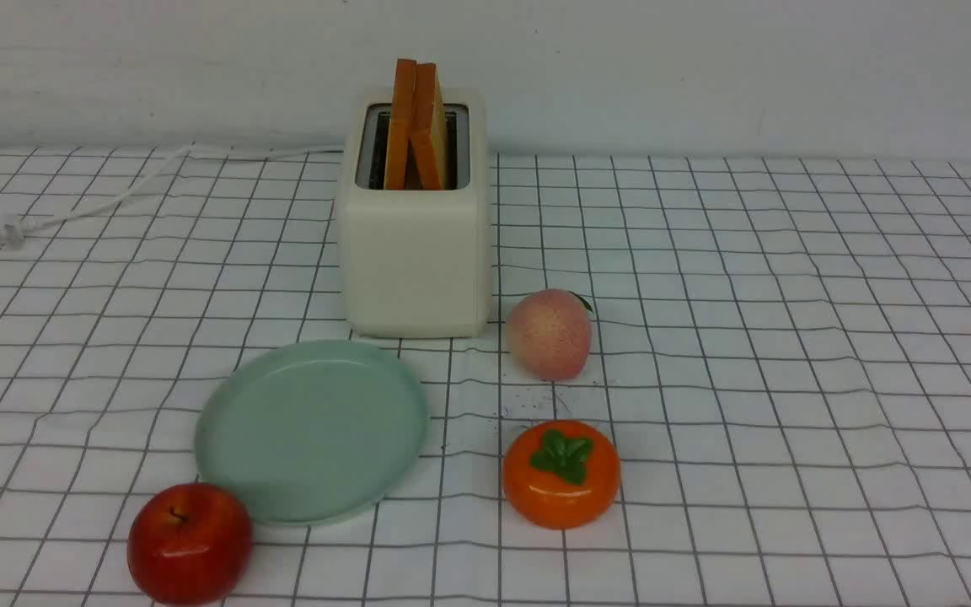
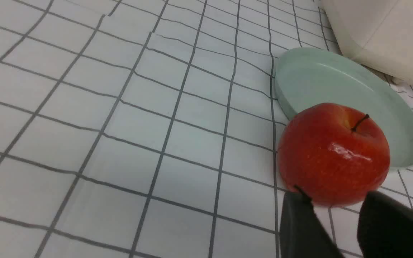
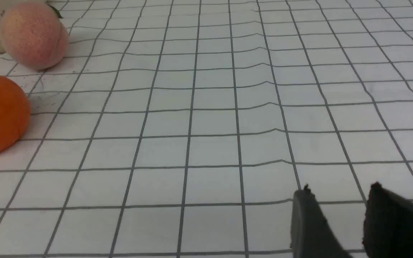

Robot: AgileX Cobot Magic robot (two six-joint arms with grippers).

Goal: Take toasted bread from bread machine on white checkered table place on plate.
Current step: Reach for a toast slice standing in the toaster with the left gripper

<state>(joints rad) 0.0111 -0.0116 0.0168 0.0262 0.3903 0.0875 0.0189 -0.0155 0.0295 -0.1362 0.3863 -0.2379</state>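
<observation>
Toast slices [image 1: 416,126] lean together in the toaster [image 1: 414,261] by the far edge of the surface [image 1: 789,337], so the left pincer [image 2: 333,196] or right pincer [image 3: 340,187], both apart and empty, could drag both out at once.

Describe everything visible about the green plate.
The plate is round, shallow, pale mint green with a low rim, matte like plastic or ceramic. It is empty and lies flat on the checkered cloth, just in front of the toaster. A red apple sits at its near left rim; contact cannot be judged.
</observation>
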